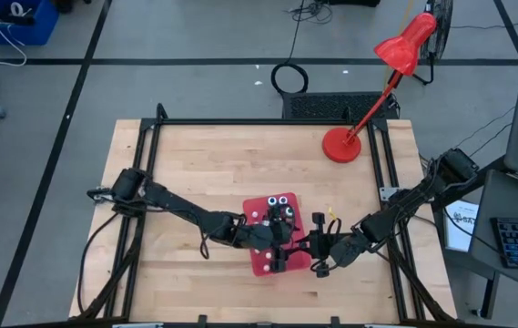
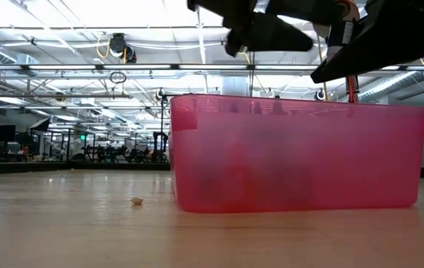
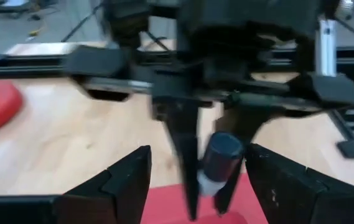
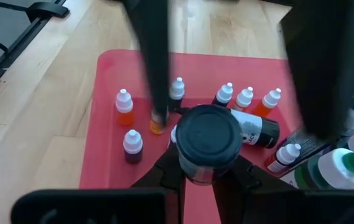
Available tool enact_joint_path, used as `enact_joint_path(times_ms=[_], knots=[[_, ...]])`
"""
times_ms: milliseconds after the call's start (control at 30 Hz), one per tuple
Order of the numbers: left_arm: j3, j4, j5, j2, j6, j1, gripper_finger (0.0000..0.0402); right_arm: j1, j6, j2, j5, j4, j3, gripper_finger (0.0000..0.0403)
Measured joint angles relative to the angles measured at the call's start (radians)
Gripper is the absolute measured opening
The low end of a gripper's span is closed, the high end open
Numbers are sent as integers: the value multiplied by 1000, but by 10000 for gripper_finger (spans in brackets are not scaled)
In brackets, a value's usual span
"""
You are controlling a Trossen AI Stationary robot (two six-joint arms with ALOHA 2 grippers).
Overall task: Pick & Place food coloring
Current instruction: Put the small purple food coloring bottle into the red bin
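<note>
A red tray sits near the table's near edge and shows as a pink translucent tub in the low view. Several small dropper bottles stand in it, and a black one lies on its side. My right gripper is over the tray, shut on a greyish bottle with a dark blue cap. My left gripper is open and faces it from the table's left. Its blurred fingers stand on either side of the bottle, apart from it. My right gripper pinches the dark-capped bottle between its two fingers, by the body just below the cap. The fingers come from the right, slanting down, and lie along the bottle. The bottle is tilted, cap up toward the wrist. Whether its base touches the tray floor I cannot tell.
A red desk lamp stands with its base at the table's far right. A small whitish piece lies on the wood left of the tub. Green- and blue-topped bottles crowd one side of the tray. Black frame rails run along the table's sides.
</note>
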Motion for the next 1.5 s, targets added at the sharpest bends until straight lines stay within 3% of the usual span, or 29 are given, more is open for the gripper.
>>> enact_joint_path(times_ms=[633, 933, 1067, 1233, 1300, 1500], knots=[[0, 76, 90, 60, -33, 31, 208, 0, -5, 1, -1, -1, -1, 42], [0, 117, 88, 65, 33, 25, 179, 0, -4, 0, -4, -4, -1, 42], [0, 107, 82, 65, 45, 26, 148, 0, 3, 0, -1, -6, -1, 42], [-1, 90, 71, 50, 135, 9, 79, 0, 25, 2, -7, -14, -1, 42], [-1, 68, 41, 24, 201, -8, 50, 0, 47, -2, -2, -22, 4, 62], [1, 94, -9, -101, 365, -96, 48, 0, 59, -1, -3, -72, 0, 155]])
